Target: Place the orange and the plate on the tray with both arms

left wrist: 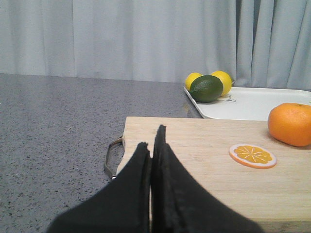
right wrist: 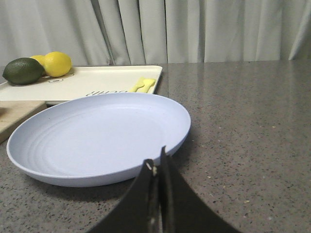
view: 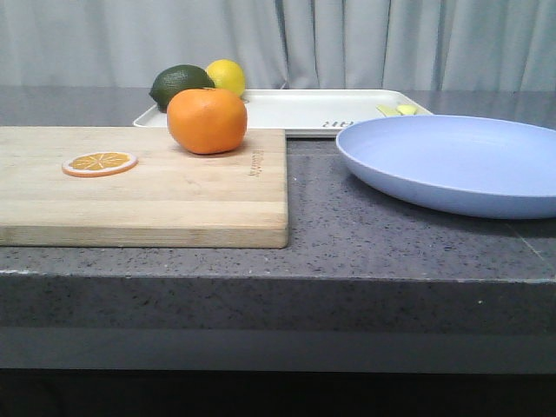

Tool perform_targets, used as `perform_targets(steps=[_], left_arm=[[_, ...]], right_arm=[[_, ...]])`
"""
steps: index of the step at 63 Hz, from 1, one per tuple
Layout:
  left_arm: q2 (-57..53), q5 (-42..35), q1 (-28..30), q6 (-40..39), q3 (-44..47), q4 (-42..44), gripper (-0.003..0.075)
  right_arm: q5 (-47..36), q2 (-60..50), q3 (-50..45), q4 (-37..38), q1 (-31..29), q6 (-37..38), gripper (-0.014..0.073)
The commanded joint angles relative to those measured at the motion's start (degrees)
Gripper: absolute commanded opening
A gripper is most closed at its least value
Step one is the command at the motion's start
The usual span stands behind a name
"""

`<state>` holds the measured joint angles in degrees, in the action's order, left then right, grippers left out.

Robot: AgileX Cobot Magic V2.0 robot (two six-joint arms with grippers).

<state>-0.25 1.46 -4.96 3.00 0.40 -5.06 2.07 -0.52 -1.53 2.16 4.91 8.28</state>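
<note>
The orange [view: 207,120] [left wrist: 290,124] sits on the far right part of a wooden cutting board [view: 148,187]. The pale lavender plate [view: 452,162] [right wrist: 99,136] lies on the counter to the board's right. Behind both lies the white tray [view: 300,110] [left wrist: 252,103] [right wrist: 92,81]. My left gripper [left wrist: 151,141] is shut and empty, low over the board's near-left end, well short of the orange. My right gripper [right wrist: 158,158] is shut and empty, just before the plate's near rim. Neither gripper shows in the front view.
An orange slice [view: 99,163] [left wrist: 252,155] lies on the board. A dark green lime [view: 180,85] and a yellow lemon [view: 227,76] rest at the tray's left end, small yellow pieces [view: 398,109] at its right end. The board has a metal handle [left wrist: 111,160]. Curtains hang behind.
</note>
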Motion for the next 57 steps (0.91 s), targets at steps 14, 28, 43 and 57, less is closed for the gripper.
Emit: perform_targets(steps=[14, 28, 43, 57], left_arm=[[-1.0, -4.2, -0.4, -0.5, 1.5, 0.0, -0.0020], [-1.0, -4.2, -0.4, -0.5, 1.5, 0.0, -0.0020], [-1.0, -5.8, -0.4, -0.5, 1.5, 0.0, -0.0020], [-1.0, -8.4, -0.4, -0.5, -3.6, -5.4, -0.0020]], right_arm=[[-4.8, -1.1, 1.4, -0.1, -0.1, -0.6, -0.0066], [-5.5, -1.1, 1.4, -0.1, 0.0, -0.6, -0.0066], [-6.0, -1.1, 1.4, -0.1, 0.0, -0.6, -0.0066], [-7.2, -1.1, 4.9, -0.1, 0.0, -0.6, -0.0066]])
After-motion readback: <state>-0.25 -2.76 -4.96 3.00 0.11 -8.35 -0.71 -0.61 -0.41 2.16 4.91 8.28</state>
